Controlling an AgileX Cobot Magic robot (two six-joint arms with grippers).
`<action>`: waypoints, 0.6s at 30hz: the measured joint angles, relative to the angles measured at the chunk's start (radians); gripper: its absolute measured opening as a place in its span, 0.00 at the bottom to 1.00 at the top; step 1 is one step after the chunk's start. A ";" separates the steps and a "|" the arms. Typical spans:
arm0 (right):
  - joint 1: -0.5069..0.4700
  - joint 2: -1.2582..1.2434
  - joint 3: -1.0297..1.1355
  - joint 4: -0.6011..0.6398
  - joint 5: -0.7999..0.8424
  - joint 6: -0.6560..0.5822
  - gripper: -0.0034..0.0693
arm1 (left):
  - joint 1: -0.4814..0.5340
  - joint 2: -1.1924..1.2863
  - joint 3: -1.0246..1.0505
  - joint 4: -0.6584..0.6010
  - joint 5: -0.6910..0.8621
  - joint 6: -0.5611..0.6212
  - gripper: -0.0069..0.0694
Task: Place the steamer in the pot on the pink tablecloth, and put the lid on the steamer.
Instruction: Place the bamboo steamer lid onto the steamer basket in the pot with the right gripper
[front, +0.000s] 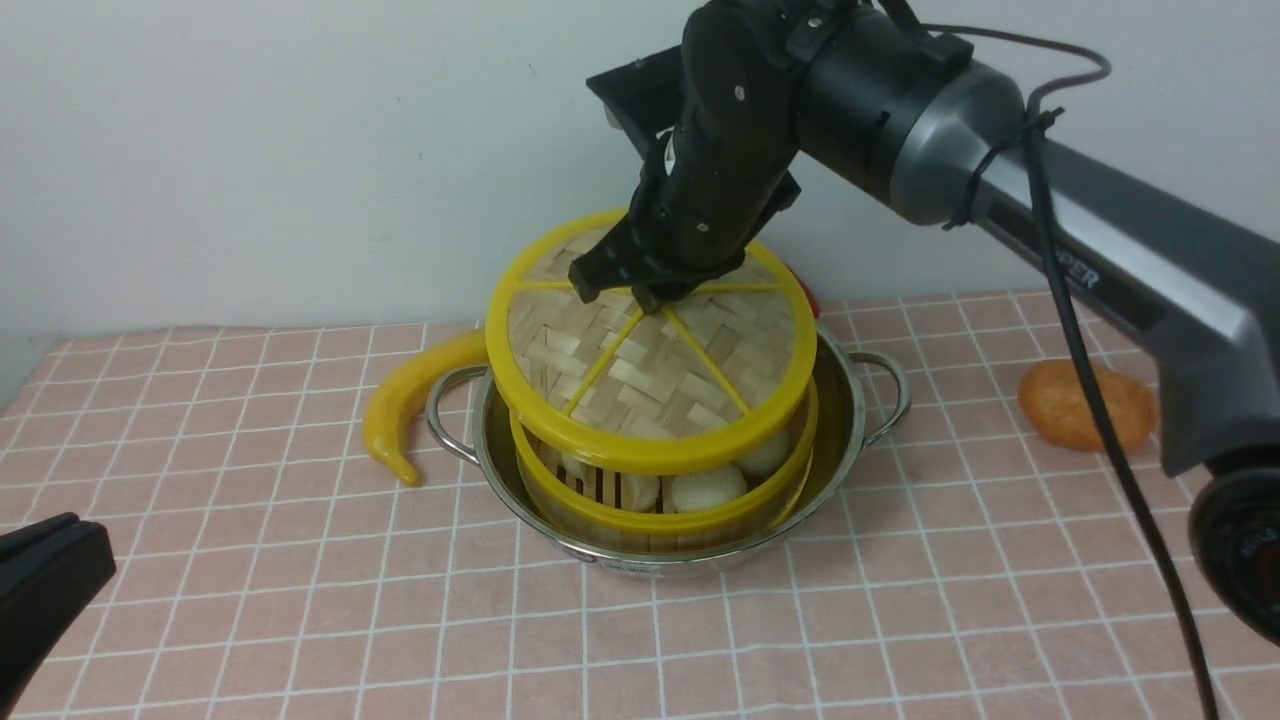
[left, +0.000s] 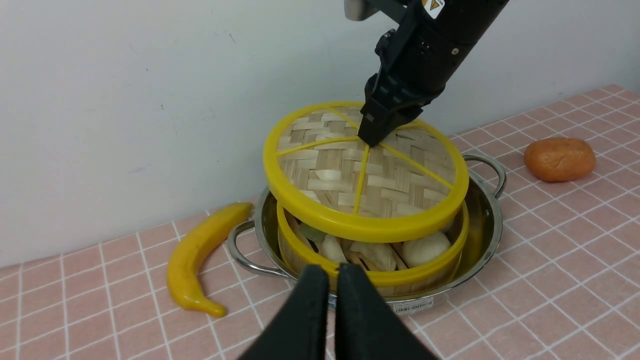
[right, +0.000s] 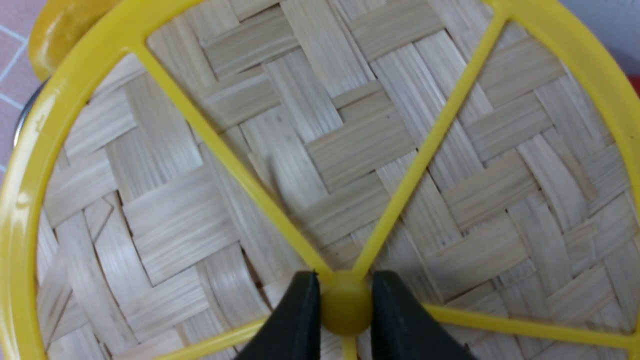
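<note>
Mid-table, nearer the far edge, pot (front: 840, 430) sits on the pink grid cloth (front: 300, 600) covering the table. Steamer (front: 650, 520) already inside pot, upright, narrower than it, strip of shiny pot wall showing around it; pale buns (front: 705, 488) visible inside. Lid (front: 650, 385) not seated: held over the steamer, tilted, near rim lower, far rim raised toward the wall (front: 250, 150), woven face turned toward the near edge. Gap between lid's near rim and steamer's near rim, buns seen through it; on the left side the two yellow rims come close, cannot tell if touching. Right claw (front: 630, 290) reaches down from the upper right onto lid's centre, fingers (right: 300, 310) clamped on either side of the yellow hub (right: 346, 307). Left claw (left: 332, 272) high by the near-left corner, off the pot and pointing at it, fingers together with only a thin slit, nothing in them. Banana (front: 405, 400) lies on cloth just left of pot, its upper end hidden behind lid. Orange lump (front: 1085, 405) on cloth toward the right edge, well apart from pot. Bit of red (front: 808, 295) behind lid, mostly hidden, cannot tell what.
</note>
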 joint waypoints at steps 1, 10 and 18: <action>0.000 0.000 0.000 0.000 0.000 0.000 0.24 | 0.000 0.000 0.000 0.000 0.000 0.000 0.12; 0.000 -0.025 0.002 0.001 0.000 0.001 0.24 | 0.000 0.000 0.000 0.000 0.000 0.000 0.12; 0.000 -0.083 0.033 0.000 -0.002 0.001 0.24 | 0.000 0.000 0.000 0.000 0.000 0.000 0.12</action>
